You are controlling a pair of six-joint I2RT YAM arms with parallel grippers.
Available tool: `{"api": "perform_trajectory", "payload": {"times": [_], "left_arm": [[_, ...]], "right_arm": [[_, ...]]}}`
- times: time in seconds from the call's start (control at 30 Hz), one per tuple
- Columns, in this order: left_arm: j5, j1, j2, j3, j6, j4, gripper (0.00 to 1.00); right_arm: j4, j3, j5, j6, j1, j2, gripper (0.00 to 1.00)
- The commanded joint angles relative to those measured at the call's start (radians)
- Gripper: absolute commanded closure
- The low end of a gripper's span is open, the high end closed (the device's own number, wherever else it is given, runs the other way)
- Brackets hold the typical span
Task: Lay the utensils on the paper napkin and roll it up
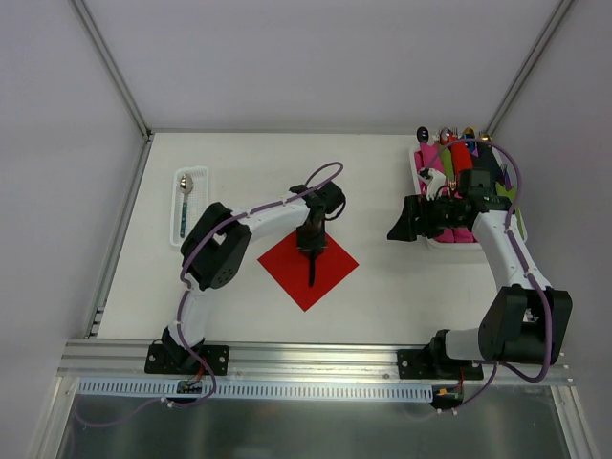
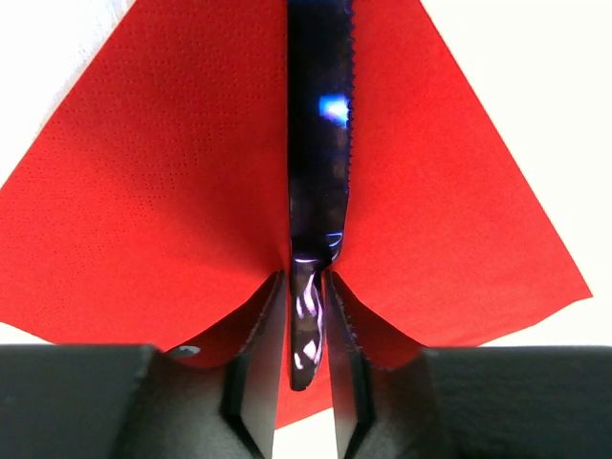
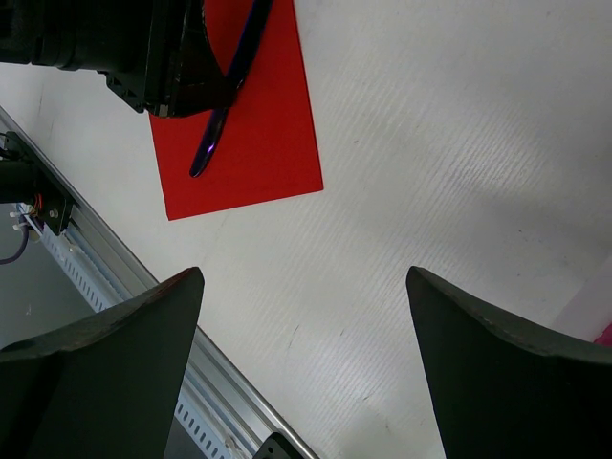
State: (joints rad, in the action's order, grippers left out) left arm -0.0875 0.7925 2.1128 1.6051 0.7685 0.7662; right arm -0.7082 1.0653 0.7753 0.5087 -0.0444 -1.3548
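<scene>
**Knife on napkin, left gripper slightly open; trays checked**

Containers: two white trays stand on the table (image 1: 382, 296). The left tray (image 1: 175, 229), at the far left, holds one spoon (image 1: 185, 196), bowl towards the far edge. No second piece can be made out in it. The right tray (image 1: 415, 164), at the far right, holds rolled bundles (image 1: 459, 158). Pink, green, red and dark ones show, with utensil ends sticking out at the far side. The right arm covers part of the tray, so a firm count is not possible.

Paper napkin (image 1: 330, 273) (image 2: 172, 191) (image 3: 268, 143): one, bright red, flat on the table between the arms, one corner pointing towards the bases.

Knife (image 1: 312, 263) (image 2: 318, 143) (image 3: 212, 143): one, serrated, lying along the middle of the napkin.

Left gripper (image 1: 311, 241) (image 2: 308, 287): over the napkin's far half, fingers slightly open around the knife handle.

Right gripper (image 1: 400, 222) (image 3: 304, 275): fingers spread wide, nothing between them. It is above bare table just beside the right tray, well apart from the napkin.
</scene>
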Motion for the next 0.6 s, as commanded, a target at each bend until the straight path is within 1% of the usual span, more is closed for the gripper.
{"api": "perform_trajectory", "payload": {"times": [0.0, 0.03, 0.17, 0.37, 0.47, 0.5, 0.57], "left_arm": [[-0.003, 0.010, 0.009, -0.008, -0.003, 0.015, 0.76], [-0.003, 0.010, 0.007, -0.008, -0.005, 0.015, 0.74], [-0.008, 0.010, -0.004, -0.008, -0.008, 0.015, 0.73], [0.006, 0.013, -0.085, 0.021, -0.020, 0.016, 0.70], [-0.027, 0.008, -0.204, 0.059, -0.041, 0.034, 0.61], [-0.038, 0.005, -0.232, 0.078, -0.073, 0.038, 0.54], [-0.061, -0.015, -0.307, 0.085, -0.106, 0.045, 0.51]], "right_arm": [[0.009, -0.002, 0.032, 0.004, -0.011, 0.002, 0.08], [0.009, -0.002, 0.032, 0.004, -0.011, 0.003, 0.08], [0.010, -0.002, 0.035, 0.002, -0.011, 0.003, 0.08], [0.009, -0.004, 0.035, 0.002, -0.012, 0.003, 0.08], [0.009, -0.004, 0.030, 0.002, -0.012, 0.006, 0.08], [0.007, -0.004, 0.028, 0.002, -0.012, 0.005, 0.08], [0.006, -0.002, 0.030, -0.001, -0.012, 0.002, 0.08]]}}
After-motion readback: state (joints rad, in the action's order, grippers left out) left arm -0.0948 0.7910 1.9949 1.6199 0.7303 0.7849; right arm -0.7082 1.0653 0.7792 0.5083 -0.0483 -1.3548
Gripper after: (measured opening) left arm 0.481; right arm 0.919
